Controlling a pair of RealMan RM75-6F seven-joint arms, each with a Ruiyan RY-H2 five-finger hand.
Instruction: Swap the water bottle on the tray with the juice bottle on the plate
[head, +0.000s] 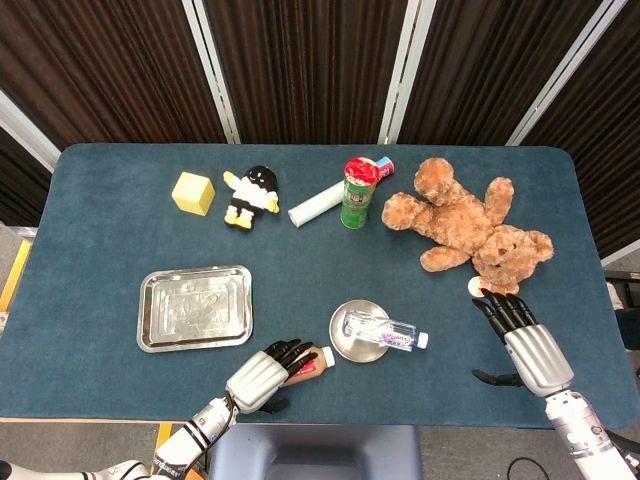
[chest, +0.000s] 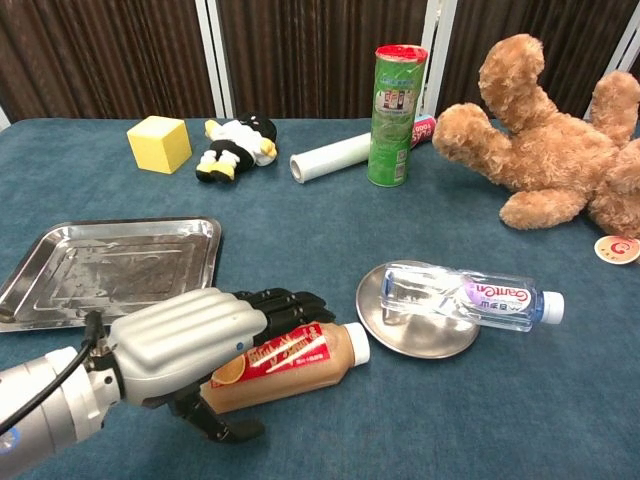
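The juice bottle (head: 314, 359) (chest: 305, 353) lies on its side on the table, just left of the round metal plate (head: 342, 345) (chest: 412, 341). My left hand (head: 262, 376) (chest: 185, 345) covers its rear half, fingers draped over the top and thumb on the near side. The bottle still rests on the cloth. The clear water bottle (head: 381, 331) (chest: 462, 295) lies across the plate, cap pointing right. The metal tray (head: 195, 308) (chest: 110, 270) holds nothing. My right hand (head: 524, 338) hovers open at the right, fingers straight, and shows only in the head view.
A teddy bear (head: 465, 225) sprawls at the back right, with a small round disc (head: 478, 287) by its head near my right hand. At the back stand a green chips can (head: 357, 193), a white roll (head: 315, 204), a penguin toy (head: 250, 196) and a yellow cube (head: 193, 193).
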